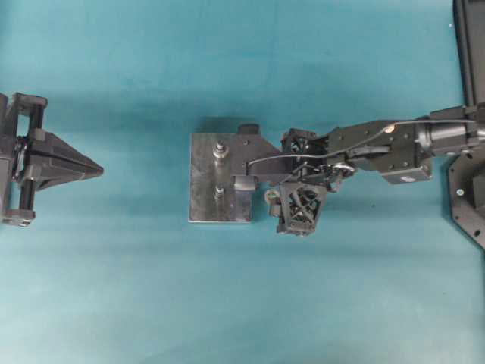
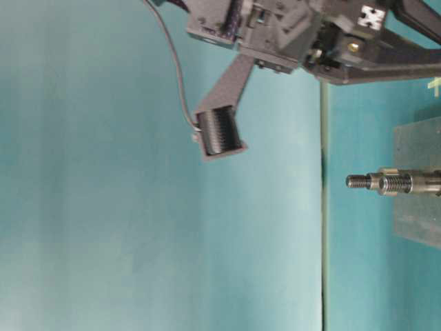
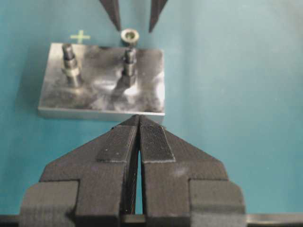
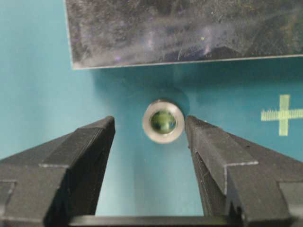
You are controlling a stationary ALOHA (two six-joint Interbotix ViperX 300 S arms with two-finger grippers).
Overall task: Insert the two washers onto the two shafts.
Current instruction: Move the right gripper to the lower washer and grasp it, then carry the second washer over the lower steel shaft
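Note:
A small silver washer (image 4: pixel 163 121) lies flat on the teal table just off the edge of the metal plate (image 4: pixel 180 30). My right gripper (image 4: pixel 149 125) is open, lowered around the washer, a finger on each side and the right-hand one almost touching. In the left wrist view the washer (image 3: pixel 129 36) sits beyond the plate (image 3: pixel 102 94), between two dark fingertips (image 3: pixel 113 12). Two threaded shafts (image 3: pixel 129 61) (image 3: pixel 70 64) stand upright on the plate. My left gripper (image 3: pixel 138 124) is shut and empty, well back from the plate at the left (image 1: pixel 97 170).
A green cross mark (image 4: pixel 283 114) is on the table right of the washer. The right arm (image 1: pixel 386 148) reaches in from the right edge, its wrist over the plate's (image 1: pixel 208 182) right side. Both shafts (image 2: pixel 386 182) show side-on in the table-level view.

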